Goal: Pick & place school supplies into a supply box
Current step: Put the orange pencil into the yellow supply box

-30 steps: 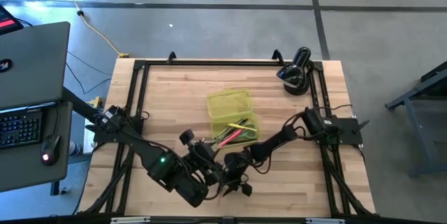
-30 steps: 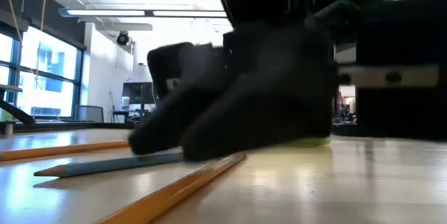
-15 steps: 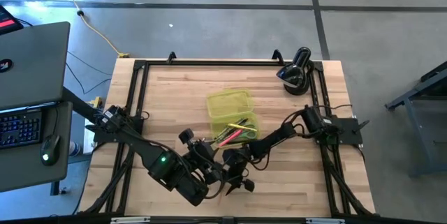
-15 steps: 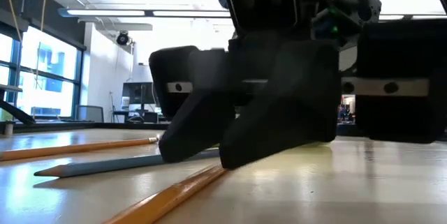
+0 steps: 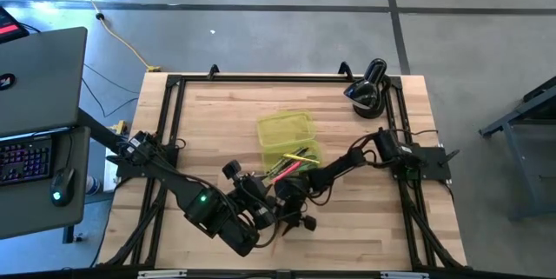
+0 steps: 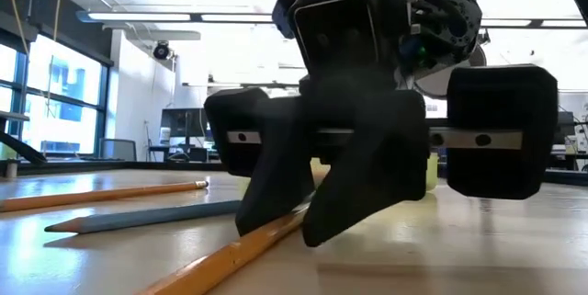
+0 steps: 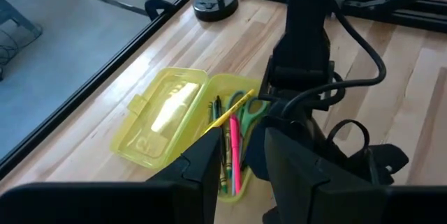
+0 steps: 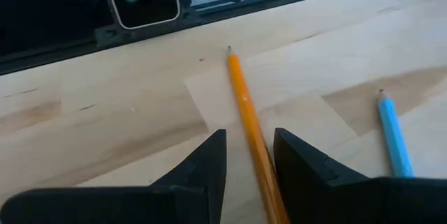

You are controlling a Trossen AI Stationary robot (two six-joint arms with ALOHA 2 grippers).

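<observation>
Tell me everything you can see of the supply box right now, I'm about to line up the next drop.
The supply box is a shallow, translucent yellow-green plastic case, lying open on the wooden table near its middle. Its hinged lid is folded flat beside the tray, with a small latch tab on its outer edge. The tray holds green-handled scissors, a pink pen, a yellow pencil lying tilted over the tray's edge, and darker ones. The right arm reaches past it; I can't tell whether they touch.

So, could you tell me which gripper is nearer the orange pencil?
Right. The right gripper hangs directly over the orange pencil, fingers astride it; the left gripper sits beside it, facing the supply box.
</observation>
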